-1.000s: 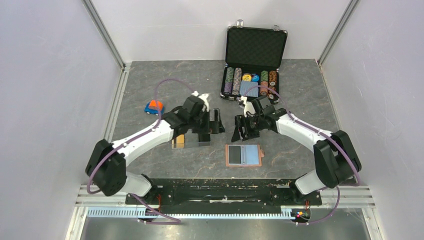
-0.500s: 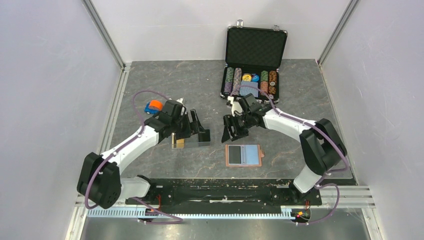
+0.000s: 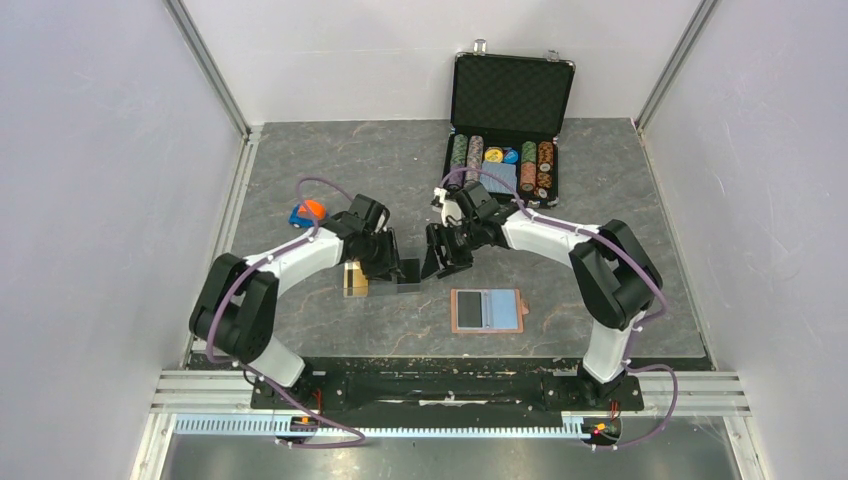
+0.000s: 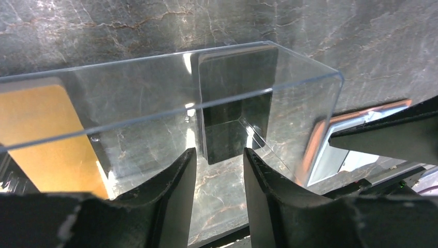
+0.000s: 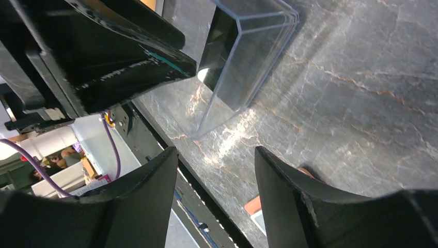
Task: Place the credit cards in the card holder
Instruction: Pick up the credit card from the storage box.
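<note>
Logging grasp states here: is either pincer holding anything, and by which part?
Nothing is held. The left pincer is open facing the clear box; the right pincer is open beside it.

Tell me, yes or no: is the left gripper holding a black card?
No, the left gripper has its fingers apart with nothing between them; the black cards sit inside the clear box beyond.

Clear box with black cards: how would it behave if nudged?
Probably light and apt to slide: the clear box looks thin-walled on a polished stone tabletop. Glossy plastic likely slips in a grip. The black cards standing inside could tip.
</note>
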Motion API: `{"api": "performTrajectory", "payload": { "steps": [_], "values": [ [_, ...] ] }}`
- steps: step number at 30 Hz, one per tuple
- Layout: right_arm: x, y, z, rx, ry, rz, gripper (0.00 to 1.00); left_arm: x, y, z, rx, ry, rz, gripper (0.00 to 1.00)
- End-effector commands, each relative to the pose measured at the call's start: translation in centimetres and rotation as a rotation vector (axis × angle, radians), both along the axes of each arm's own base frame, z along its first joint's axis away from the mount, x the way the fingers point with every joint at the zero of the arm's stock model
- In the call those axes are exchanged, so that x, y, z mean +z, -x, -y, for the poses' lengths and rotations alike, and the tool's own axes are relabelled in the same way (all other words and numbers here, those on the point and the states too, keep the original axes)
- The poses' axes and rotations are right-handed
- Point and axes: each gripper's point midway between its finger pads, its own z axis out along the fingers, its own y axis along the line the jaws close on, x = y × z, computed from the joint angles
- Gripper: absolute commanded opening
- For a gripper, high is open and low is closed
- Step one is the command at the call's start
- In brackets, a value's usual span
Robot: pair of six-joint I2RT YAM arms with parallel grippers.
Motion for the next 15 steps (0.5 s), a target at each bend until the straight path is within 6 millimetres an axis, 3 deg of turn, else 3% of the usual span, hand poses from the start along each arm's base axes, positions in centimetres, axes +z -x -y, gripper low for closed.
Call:
{"api": "performTrajectory", "payload": {
  "steps": [1, 6, 10, 15],
  "values": [
    [1.1, -1.1, -2.1, 0.013, -0.064, 0.007, 0.59, 0.3, -1.9, 0.4, -0.018, -0.017, 0.038, 0.44],
    [0.5, -1.5, -2.7, 0.017, -0.064, -0.01, 0.55, -0.9, -2.2, 0.5, -0.037, -0.047, 0.015, 0.39],
    [-0.1, -1.5, -2.8, 0.024, -0.052, -0.028, 0.41, -1.9, -2.2, 0.8, -0.065, -0.066, -0.012, 0.29],
    [-0.1, -1.5, -2.9, 0.026, -0.051, -0.029, 0.26, -1.6, -2.4, 1.3, -0.092, -0.089, 0.0, 0.11]
  ]
}}
